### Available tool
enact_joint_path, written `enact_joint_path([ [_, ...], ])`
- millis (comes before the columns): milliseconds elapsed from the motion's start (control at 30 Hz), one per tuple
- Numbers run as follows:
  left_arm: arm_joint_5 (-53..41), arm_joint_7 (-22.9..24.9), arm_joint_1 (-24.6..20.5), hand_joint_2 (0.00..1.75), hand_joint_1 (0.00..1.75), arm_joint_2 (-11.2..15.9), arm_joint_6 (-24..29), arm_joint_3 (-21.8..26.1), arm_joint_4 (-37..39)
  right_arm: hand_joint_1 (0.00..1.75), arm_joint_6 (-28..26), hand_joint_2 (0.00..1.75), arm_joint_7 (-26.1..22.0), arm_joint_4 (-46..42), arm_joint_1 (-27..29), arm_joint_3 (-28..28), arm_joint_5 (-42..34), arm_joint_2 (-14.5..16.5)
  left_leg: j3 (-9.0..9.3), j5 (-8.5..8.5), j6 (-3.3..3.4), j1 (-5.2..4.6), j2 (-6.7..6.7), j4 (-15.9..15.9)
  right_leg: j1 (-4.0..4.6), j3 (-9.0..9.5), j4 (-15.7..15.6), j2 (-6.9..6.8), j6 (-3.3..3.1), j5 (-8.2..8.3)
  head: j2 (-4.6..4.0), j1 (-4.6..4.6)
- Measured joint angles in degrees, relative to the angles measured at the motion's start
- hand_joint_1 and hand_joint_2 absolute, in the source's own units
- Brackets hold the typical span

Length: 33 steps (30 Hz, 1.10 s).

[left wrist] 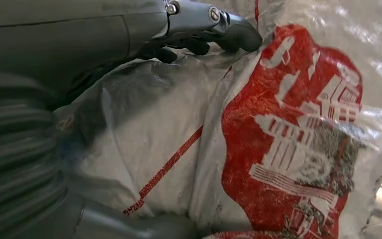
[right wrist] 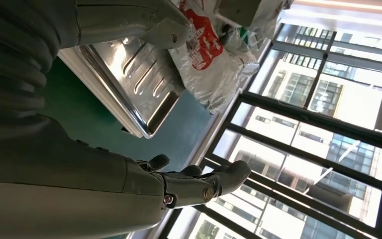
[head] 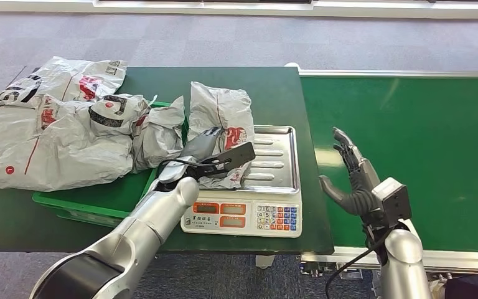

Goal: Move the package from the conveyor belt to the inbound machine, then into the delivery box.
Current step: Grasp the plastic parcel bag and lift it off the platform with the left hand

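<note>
One package (head: 221,128) lies on the left edge of the scale (head: 274,163), gripped by the left hand (head: 206,156), while the right hand (head: 353,180) hangs open over the belt (head: 411,143); weighing looks underway, and the lift leftward into the green box (head: 93,205) comes next.

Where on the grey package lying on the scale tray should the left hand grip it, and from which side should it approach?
Best at the package's near lower end, coming from the green box's side. There the soft, crumpled bag overhangs the scale tray edge, so the fingers can close around a fold. The left hand is already on that end, thumb and fingers either side.
</note>
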Motion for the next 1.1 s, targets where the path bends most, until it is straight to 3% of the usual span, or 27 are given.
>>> enact_joint_path([
  [100, -1.66, 3.03, -2.19, 1.75, 0.04, -1.19, -4.56, -1.9, 3.88, 0.0, 0.0, 1.75, 0.8, -2.53, 1.53, 0.03, 0.69, 0.68, 0.13, -0.04, 0.03, 0.0, -0.05, -0.02, 0.0, 0.16, 0.0, -0.01, 0.03, -0.07, -0.01, 0.0],
  [133, -1.95, 3.66, -2.75, 1.75, 0.36, -1.49, -6.1, -2.31, 4.86, 0.0, 0.0, 1.75, 1.06, -3.11, 1.79, 0.03, 0.84, 0.95, 0.2, -0.05, 0.03, 0.0, -0.05, -0.03, 0.0, 0.25, 0.0, -0.02, 0.03, -0.09, -0.01, 0.0],
  [233, -3.43, 6.16, -3.91, 1.75, 1.62, -2.2, -10.12, -3.35, 7.13, 0.0, 0.0, 1.75, 1.34, -4.65, 2.26, 0.02, 1.39, 1.91, 0.45, -0.09, 0.05, 0.0, -0.05, -0.05, 0.0, 0.52, 0.0, -0.04, 0.02, -0.14, 0.0, 0.0],
  [267, -3.99, 7.16, -4.16, 1.75, 1.75, -2.36, -11.15, -3.76, 7.72, 0.0, 0.0, 1.75, 1.49, -5.12, 2.31, 0.02, 1.65, 2.29, 0.57, -0.13, 0.05, 0.0, -0.04, -0.06, 0.0, 0.64, 0.0, -0.03, 0.02, -0.17, 0.0, 0.0],
  [400, -4.8, 9.12, -4.43, 1.75, 1.75, -2.66, -12.27, -4.77, 9.17, 0.0, 0.0, 1.75, 2.09, -6.45, 2.32, -0.15, 2.76, 3.55, 1.15, -0.42, 0.08, 0.0, -0.01, -0.08, 0.0, 1.28, -0.01, -0.02, 0.03, -0.45, -0.01, 0.0],
  [667, -2.87, 7.37, -4.74, 1.75, 1.75, -2.51, -8.75, -4.71, 9.73, 0.0, 0.0, 1.75, 1.98, -7.28, 2.8, -1.07, 3.59, 4.4, 1.49, -0.44, 0.03, 0.0, 0.01, -0.09, 0.01, 1.56, -0.01, -0.02, 0.0, -0.47, -0.01, 0.0],
  [800, 0.52, 3.93, -4.9, 1.75, 1.75, -2.32, -4.8, -2.51, 9.68, 0.0, 0.0, 1.75, 1.94, -7.29, 3.11, -1.48, 3.69, 4.4, 1.47, -0.37, 0.03, 0.0, -0.04, -0.09, 0.0, 1.53, -0.01, -0.09, 0.0, -0.46, 0.0, -0.01],
  [933, 4.49, -2.47, -4.78, 1.75, 1.75, -1.86, 2.07, 1.24, 8.15, 0.0, 0.0, 1.75, 1.98, -7.62, 4.02, -2.27, 4.19, 4.4, 1.16, -0.25, 0.05, 0.0, -0.06, -0.08, 0.0, 1.23, 0.0, -0.15, 0.02, -0.37, 0.0, 0.01],
  [1000, 5.87, -5.66, -4.58, 1.75, 1.75, -1.33, 5.26, 3.24, 4.68, 0.0, 0.0, 1.75, 2.08, -8.45, 5.23, -3.03, 4.85, 4.4, 0.86, -0.13, 0.04, 0.0, -0.05, -0.06, 0.0, 0.92, 0.0, -0.11, 0.03, -0.24, 0.0, 0.01],
  [1100, 6.21, -6.23, -4.08, 1.75, 1.75, 0.01, 5.13, 5.89, -3.66, 0.0, 0.0, 1.75, 2.19, -10.17, 7.34, -4.29, 5.58, 4.4, 0.65, -0.1, 0.04, 0.0, 0.02, -0.06, 0.0, 0.65, 0.01, -0.01, 0.0, -0.17, 0.0, -0.01],
])
